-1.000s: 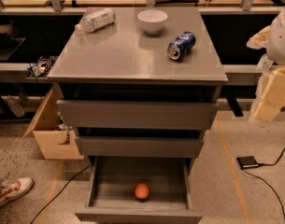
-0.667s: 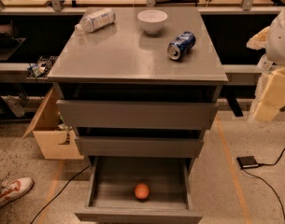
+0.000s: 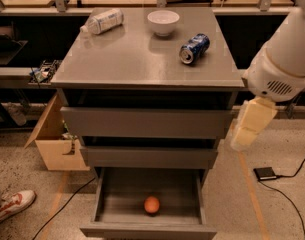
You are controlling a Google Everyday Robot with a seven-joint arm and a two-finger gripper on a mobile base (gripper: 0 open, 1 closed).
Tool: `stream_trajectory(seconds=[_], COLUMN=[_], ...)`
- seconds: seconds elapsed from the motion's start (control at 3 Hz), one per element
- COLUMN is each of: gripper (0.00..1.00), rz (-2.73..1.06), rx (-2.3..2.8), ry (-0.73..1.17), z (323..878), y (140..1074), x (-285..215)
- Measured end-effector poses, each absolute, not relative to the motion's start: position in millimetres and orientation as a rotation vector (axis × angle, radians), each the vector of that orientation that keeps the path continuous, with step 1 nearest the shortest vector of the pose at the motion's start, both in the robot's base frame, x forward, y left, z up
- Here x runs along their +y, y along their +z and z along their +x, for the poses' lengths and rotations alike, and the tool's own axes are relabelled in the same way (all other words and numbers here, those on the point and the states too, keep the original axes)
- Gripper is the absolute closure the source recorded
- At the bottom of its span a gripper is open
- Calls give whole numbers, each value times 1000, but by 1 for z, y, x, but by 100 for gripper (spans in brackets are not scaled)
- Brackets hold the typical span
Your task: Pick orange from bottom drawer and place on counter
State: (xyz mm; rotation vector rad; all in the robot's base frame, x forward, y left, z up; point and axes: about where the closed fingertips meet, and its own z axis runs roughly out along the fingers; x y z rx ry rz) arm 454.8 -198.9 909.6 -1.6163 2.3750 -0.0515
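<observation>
Lying just where it was a second ago, the orange (image 3: 151, 204) rests near the front middle of the bottom drawer (image 3: 119, 194), which stands pulled open, and the counter (image 3: 132, 59) above looks unchanged. Further right, the gripper (image 3: 248, 129) has come down and a little leftward, close beside the right edge of the counter, so I judge the reach is only beginning. It hangs above and right of the orange, well apart; whether it is spread or pressed together I cannot tell.
</observation>
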Motion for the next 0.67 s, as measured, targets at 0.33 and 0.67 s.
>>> stream_trajectory(seconds=[0.33,0.67], gripper=[0,0], rz=[-1534,-1431], rx=[2484,2581], ry=[19,128], z=[469,481], y=[842,780], x=[-199,-206])
